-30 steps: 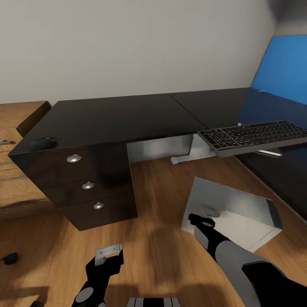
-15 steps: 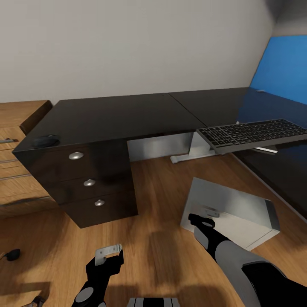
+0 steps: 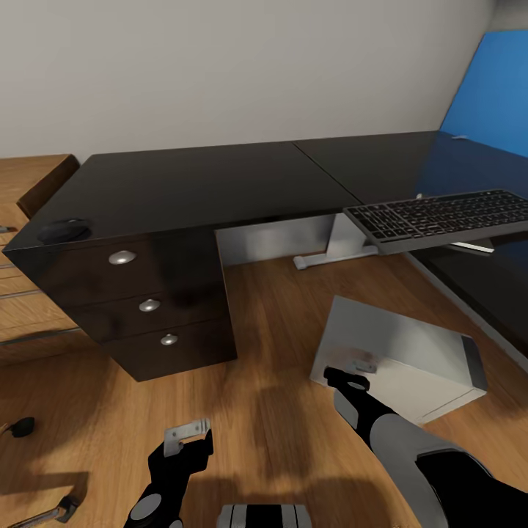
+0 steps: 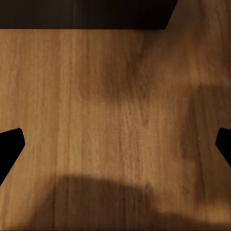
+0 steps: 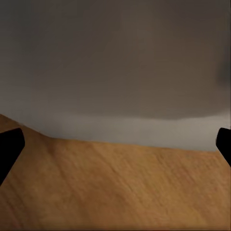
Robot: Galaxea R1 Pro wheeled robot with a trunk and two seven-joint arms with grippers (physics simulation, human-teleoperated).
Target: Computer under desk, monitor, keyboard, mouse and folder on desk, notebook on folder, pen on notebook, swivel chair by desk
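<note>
The black L-shaped desk (image 3: 198,191) has its drawer unit at the left. The small black mouse (image 3: 64,230) sits on the desk's left front corner. The slim black keyboard (image 3: 440,218) juts out over the inner edge of the desk's right wing. On the wooden floor in front of the desk lies the light grey computer (image 3: 400,352). My right gripper (image 3: 350,372) (image 5: 115,149) hangs open just before its near corner, and the grey case (image 5: 115,62) shows close ahead. My left gripper (image 3: 187,438) (image 4: 115,149) is open over bare floor.
A blue wall panel (image 3: 488,95) rises at the far right. A light wooden dresser (image 3: 22,308) stands left of the desk. A small black object (image 3: 18,427) lies on the floor at the left, and a chrome part (image 3: 44,513) shows at the bottom left corner.
The whole picture has shifted a little, so the camera has moved. Both grippers keep the same pose, open and holding nothing.
</note>
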